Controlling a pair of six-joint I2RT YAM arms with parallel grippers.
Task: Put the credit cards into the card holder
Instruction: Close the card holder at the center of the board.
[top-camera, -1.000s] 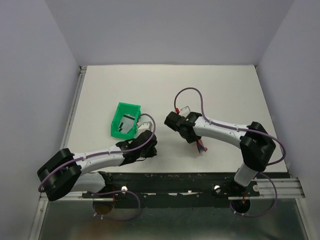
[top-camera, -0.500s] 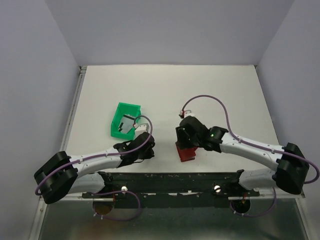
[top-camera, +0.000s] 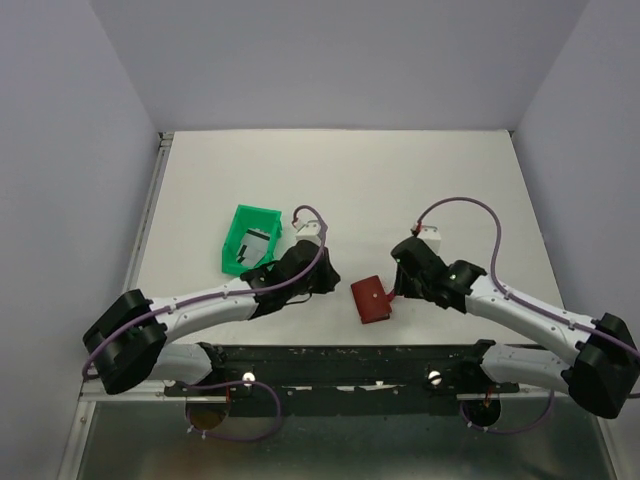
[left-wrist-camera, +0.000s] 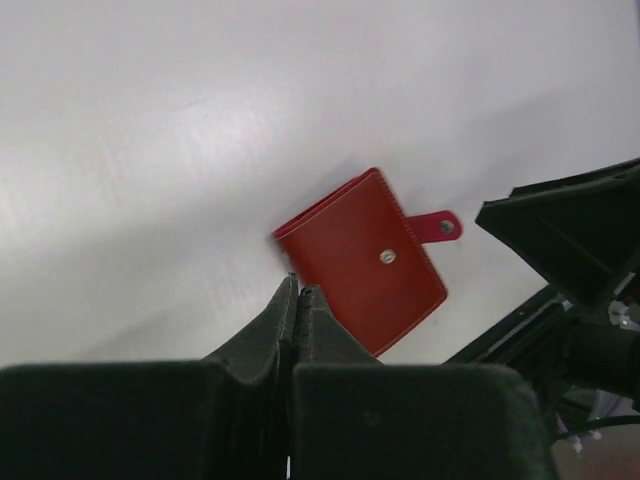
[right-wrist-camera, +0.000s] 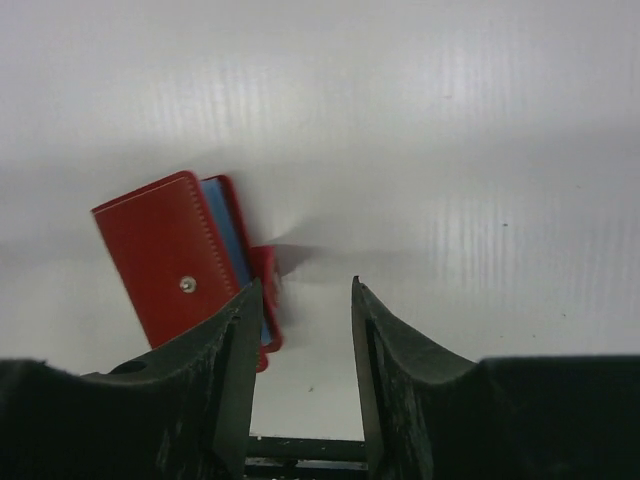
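Observation:
The card holder (top-camera: 371, 299) is a dark red folded wallet lying flat on the table near the front edge, between the two grippers. Its snap strap (left-wrist-camera: 440, 228) hangs loose and a light blue inside edge (right-wrist-camera: 225, 235) shows. My left gripper (top-camera: 326, 284) is shut and empty, its tips (left-wrist-camera: 297, 290) just short of the holder's (left-wrist-camera: 365, 262) left corner. My right gripper (top-camera: 396, 290) stands open and empty beside the holder's (right-wrist-camera: 175, 255) right edge (right-wrist-camera: 305, 285). Grey credit cards (top-camera: 258, 243) lie in the green tray (top-camera: 236, 225).
The green plastic tray stands left of centre, just behind the left arm. The black rail (top-camera: 350, 360) runs along the table's front edge, close to the card holder. White walls close off the table at the back and sides.
The right gripper lowered the card holder to the table, opened and let it go, then drew back to the right. The left arm swung right toward the holder, staying shut.

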